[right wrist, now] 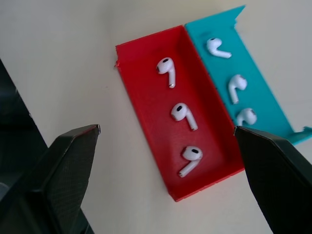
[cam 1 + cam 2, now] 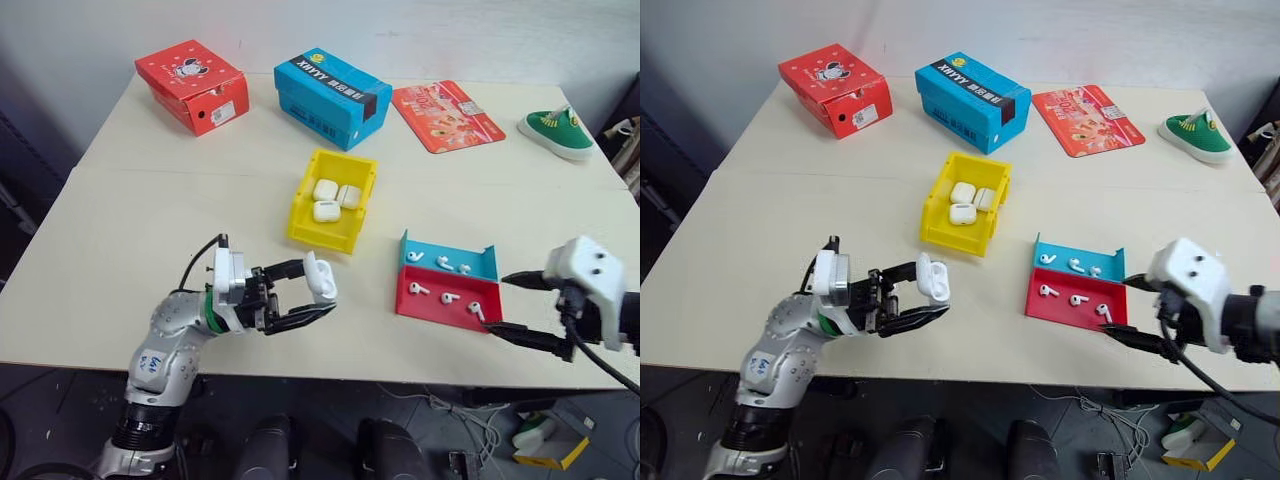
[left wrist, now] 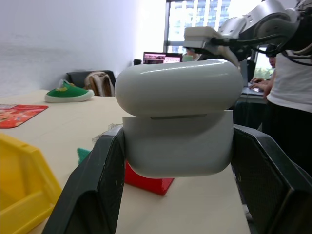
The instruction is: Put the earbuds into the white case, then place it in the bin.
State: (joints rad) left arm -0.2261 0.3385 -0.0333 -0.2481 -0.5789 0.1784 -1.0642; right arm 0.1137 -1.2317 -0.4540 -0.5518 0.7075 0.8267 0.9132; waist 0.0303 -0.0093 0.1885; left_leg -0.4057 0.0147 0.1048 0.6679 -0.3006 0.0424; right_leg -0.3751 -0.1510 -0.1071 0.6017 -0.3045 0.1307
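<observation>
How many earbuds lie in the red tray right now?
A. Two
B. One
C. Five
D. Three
D: the right wrist view shows three earbuds lying in a row in the red tray, with three more in the blue tray beside it.

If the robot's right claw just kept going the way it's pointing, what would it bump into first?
Most likely the red tray with its earbuds: the open right gripper points down at it. Depth is hard to judge, though.
</observation>
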